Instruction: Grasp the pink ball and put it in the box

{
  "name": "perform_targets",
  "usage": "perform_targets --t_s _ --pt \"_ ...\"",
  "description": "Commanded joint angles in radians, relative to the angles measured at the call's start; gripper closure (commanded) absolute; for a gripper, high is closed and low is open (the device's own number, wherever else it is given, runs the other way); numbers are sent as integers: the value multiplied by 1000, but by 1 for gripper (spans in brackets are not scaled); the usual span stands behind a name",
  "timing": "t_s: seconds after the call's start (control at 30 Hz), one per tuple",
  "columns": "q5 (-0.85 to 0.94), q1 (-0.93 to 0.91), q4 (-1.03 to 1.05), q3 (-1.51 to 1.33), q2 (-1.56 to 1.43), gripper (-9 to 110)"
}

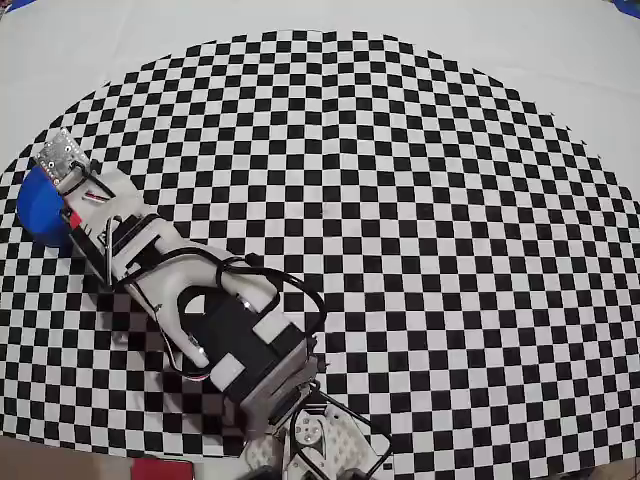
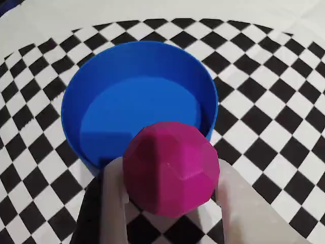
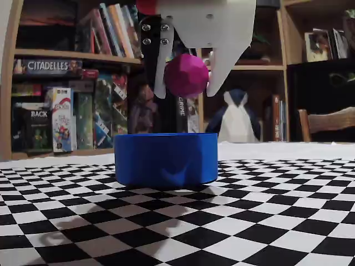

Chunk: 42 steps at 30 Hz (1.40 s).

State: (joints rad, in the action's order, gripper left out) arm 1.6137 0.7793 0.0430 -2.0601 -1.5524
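The pink ball (image 2: 171, 170) is a faceted magenta sphere held between my gripper's (image 2: 170, 168) two white fingers (image 2: 114, 203). In the fixed view the ball (image 3: 186, 75) hangs clear above the box (image 3: 166, 158), with the gripper (image 3: 186, 93) shut on its sides. The box (image 2: 142, 47) is a round bright-blue container and shows nothing inside; in the wrist view the ball sits over its near rim. From overhead only a blue edge of the box (image 1: 35, 210) shows at the far left, under the gripper (image 1: 62, 185). The ball is hidden there.
A black-and-white checkered mat (image 1: 420, 200) covers the table, with white cloth (image 1: 560, 60) around it. The arm's base (image 1: 320, 440) sits at the bottom edge of the overhead view. Bookshelves (image 3: 61, 83) and a chair (image 3: 327, 124) stand behind the table.
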Motion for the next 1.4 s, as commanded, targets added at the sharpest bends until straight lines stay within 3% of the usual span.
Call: perform_targets --t_s 0.0,1.37 --pt "-3 6 5 64 -2 101" --pt "-3 9 61 440 284 101"
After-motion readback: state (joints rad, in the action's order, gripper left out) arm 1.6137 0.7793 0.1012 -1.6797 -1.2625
